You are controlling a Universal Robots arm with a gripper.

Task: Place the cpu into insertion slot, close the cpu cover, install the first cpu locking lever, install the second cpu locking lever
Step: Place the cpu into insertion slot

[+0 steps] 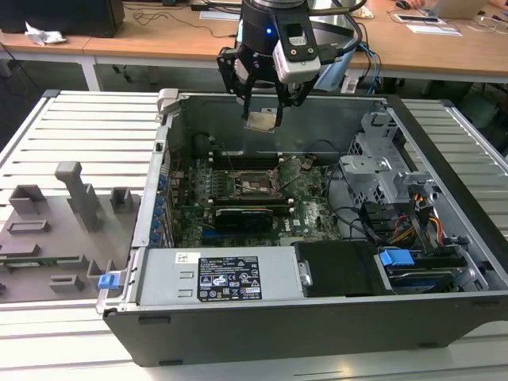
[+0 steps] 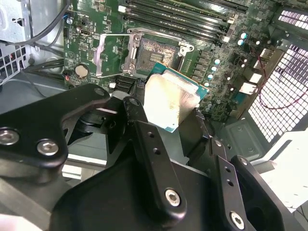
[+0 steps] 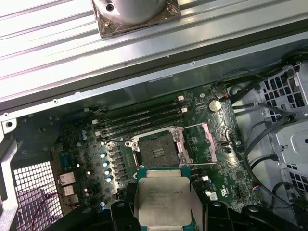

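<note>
An open desktop computer case (image 1: 317, 317) is seen lying on a slatted metal table (image 1: 87, 127). The gripper (image 1: 262, 107) of 1 robot arm is held above the case, near its back wall. The cpu (image 1: 262, 121) is clamped between the gripper's 2 black fingers (image 2: 144, 144), its silver-grey top being shown in both wrist views (image 2: 171, 98) (image 3: 163, 202). Faint print is carried on that top, but it cannot be made out.

The cpu is kept in the air, well apart from the green motherboard (image 1: 305, 214) below it. The insertion slot (image 1: 255, 184) is seen bare on that board, with its square black socket exposed in both wrist views (image 2: 156, 53) (image 3: 156, 150). The cpu cover (image 3: 204, 142) is swung open to 1 side of the socket, and its thin metal frame is also shown in the second wrist view (image 2: 108, 55).

Long black memory slots (image 3: 144, 115) are set just beside the socket. A round silver coin battery (image 3: 215, 104) is mounted near the cover. A long black expansion card (image 1: 246, 214) is fitted in front of the socket in the exterior view.

A black label with white print (image 1: 228, 278) is stuck on the grey power supply (image 1: 167, 282) at the case's front; the writing is too small to be told. A grey fixture tray (image 1: 55, 230) is laid on the table at the exterior view's left.
</note>
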